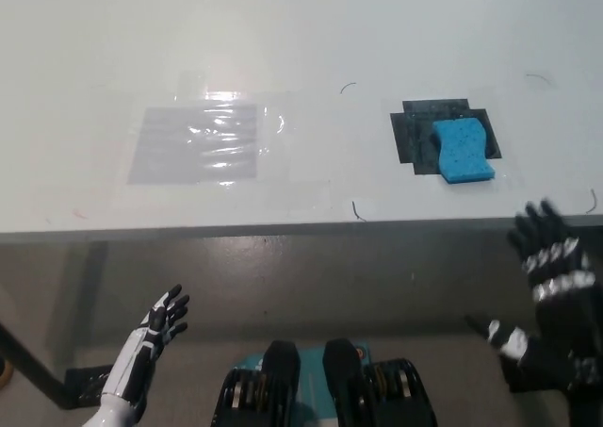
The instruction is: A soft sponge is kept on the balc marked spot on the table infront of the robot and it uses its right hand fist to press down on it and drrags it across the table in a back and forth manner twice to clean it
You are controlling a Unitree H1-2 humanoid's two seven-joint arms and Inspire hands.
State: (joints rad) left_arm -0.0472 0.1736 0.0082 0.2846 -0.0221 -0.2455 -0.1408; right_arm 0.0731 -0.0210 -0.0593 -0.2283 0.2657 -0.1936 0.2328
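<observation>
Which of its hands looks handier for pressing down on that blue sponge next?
The right hand. It hangs open below the table's front edge on the same side as the blue sponge, which sits on the black patch. The left hand rests low on the far side, much further away.

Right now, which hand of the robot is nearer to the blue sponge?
The right hand. It hangs open below the table edge, just right of the blue sponge on its black mark. The left hand rests open far off at the lower left.
</observation>
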